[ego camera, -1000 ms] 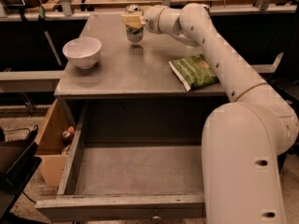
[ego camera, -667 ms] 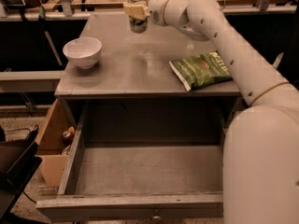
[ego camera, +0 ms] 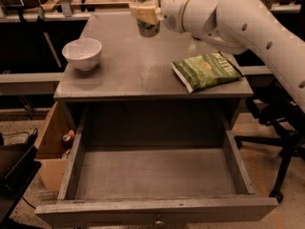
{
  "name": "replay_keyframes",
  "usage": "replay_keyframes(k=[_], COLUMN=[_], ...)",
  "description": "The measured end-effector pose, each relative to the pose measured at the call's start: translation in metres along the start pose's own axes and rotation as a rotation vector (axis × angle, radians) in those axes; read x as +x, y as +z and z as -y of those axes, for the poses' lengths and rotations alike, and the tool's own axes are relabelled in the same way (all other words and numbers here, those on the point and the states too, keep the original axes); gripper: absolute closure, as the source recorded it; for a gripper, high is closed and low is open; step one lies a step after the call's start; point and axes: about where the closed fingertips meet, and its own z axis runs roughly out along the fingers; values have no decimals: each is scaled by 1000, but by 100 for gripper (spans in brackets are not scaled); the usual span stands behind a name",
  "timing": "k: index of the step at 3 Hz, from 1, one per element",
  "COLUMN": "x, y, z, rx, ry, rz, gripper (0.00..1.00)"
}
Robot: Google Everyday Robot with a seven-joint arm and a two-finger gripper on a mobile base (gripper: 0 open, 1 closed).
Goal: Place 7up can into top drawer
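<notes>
The 7up can, pale silver with light green markings and a silver top, is held upright in my gripper above the far middle of the grey table. The gripper's pale fingers are clamped on the can's upper body, and the can hangs clear of the tabletop. The white arm reaches in from the right. The top drawer is pulled fully open below the table's front edge; its grey inside holds nothing, and a small knob sits at the centre of its front panel.
A white bowl stands on the table's left side. A green chip bag lies on the right. A cardboard box with small items sits on the floor left of the drawer. A chair base stands at the right.
The gripper has lifted the can off the tabletop and carried it up and slightly forward. The arm has swung so that less of its body blocks the right side.
</notes>
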Motion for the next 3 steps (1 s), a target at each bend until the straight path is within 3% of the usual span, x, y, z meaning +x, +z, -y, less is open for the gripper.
replay_keyframes(k=[1,2,3], x=[13,45,78], y=[-41,-94,-147], z=[-60,-109,-136], rx=[-92,-192,-248], ry=[-25,-40,-15], rz=[-22,-45,-55], gripper=[100,100,100])
